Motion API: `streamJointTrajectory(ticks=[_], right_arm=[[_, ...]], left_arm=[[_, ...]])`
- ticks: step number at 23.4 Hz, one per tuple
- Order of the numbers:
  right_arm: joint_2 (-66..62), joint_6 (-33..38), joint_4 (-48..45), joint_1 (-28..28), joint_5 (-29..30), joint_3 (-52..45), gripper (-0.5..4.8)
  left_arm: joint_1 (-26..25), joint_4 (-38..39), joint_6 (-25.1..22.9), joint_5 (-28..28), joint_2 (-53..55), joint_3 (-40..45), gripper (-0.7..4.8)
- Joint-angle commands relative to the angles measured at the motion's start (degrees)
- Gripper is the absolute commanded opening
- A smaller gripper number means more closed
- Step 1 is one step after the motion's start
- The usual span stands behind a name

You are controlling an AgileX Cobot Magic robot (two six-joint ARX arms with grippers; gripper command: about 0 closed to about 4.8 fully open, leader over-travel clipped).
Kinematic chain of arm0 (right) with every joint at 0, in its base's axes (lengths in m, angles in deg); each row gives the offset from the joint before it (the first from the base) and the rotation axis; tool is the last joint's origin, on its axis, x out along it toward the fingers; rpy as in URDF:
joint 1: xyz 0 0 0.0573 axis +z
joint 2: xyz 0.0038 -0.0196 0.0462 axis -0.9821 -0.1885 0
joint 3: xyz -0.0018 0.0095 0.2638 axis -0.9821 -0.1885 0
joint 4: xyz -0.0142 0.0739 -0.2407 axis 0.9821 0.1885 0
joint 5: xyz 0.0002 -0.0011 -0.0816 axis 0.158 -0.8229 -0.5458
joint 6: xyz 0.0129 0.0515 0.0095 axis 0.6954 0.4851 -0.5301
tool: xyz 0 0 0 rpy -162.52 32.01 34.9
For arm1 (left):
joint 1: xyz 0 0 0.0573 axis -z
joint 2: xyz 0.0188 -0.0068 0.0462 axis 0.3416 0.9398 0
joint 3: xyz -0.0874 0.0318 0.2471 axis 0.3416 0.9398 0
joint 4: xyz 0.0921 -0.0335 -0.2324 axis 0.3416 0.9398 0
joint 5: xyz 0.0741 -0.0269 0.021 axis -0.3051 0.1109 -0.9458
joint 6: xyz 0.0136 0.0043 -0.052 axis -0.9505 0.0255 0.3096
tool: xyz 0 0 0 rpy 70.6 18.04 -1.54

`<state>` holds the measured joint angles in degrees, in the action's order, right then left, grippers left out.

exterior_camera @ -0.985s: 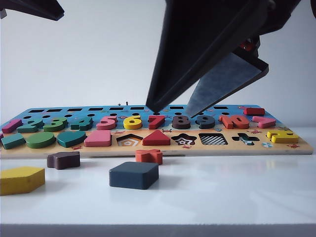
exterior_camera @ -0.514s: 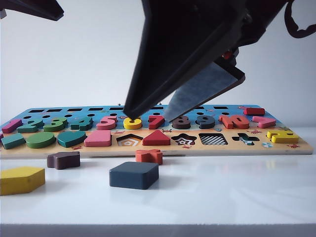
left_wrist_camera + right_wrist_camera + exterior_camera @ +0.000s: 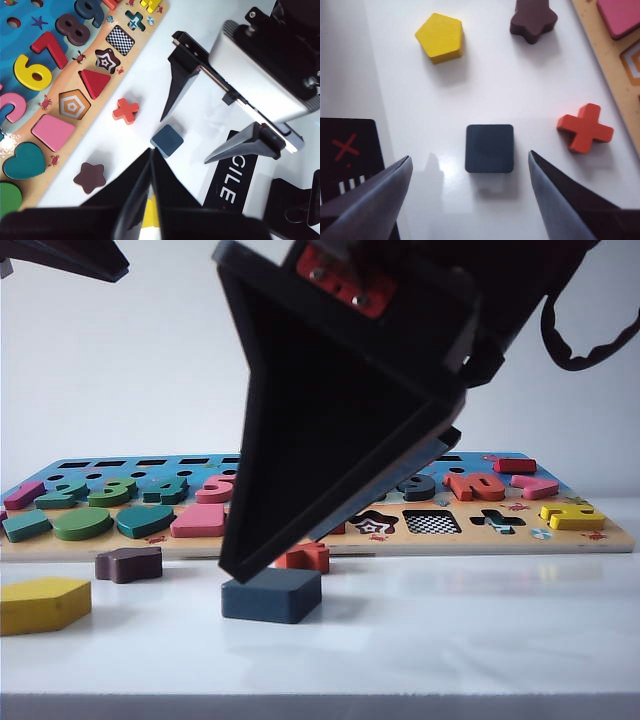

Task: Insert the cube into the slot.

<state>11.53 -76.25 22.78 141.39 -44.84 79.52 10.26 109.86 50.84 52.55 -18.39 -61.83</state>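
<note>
Wooden, colourful puzzle board (image 3: 600, 537) spans mid-frame with its checkerboard-floored square slot (image 3: 432, 522) right of centre, the right gripper (image 3: 470, 172) hangs spread wide over the flat dark navy square cube (image 3: 271, 595) lying square-on without a long axis, and the left gripper (image 3: 151, 155) is closed.

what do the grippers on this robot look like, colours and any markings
The right gripper has black, wedge-shaped fingers tapering to points, grey pads on their inner faces, on a silver-grey housing with a black body; a black cable loops beside it. The left gripper has the same black tapered fingers.
</note>
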Motion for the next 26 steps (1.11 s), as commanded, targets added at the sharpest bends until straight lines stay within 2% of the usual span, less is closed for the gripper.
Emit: streamJointTrajectory(ticks=[1,7,23,26], right_arm=[[-0.6,0.2,-1.9,0.0,-1.0,0.3,4.03],[-1.6,1.7,-3.7,0.0,-1.2,0.3,3.61],[-4.2,1.7,-4.5,0.0,-1.5,0.3,3.52],[-4.4,1.7,-4.9,-0.1,-1.5,0.3,3.25]], left_arm=[[0.0,-0.2,-0.2,0.3,0.0,-0.3,0.17],[0.0,-0.2,-0.2,0.3,0.0,-0.3,0.17],[0.0,-0.2,-0.2,0.3,0.0,-0.3,0.17],[0.0,-0.2,-0.2,0.3,0.0,-0.3,0.17]])
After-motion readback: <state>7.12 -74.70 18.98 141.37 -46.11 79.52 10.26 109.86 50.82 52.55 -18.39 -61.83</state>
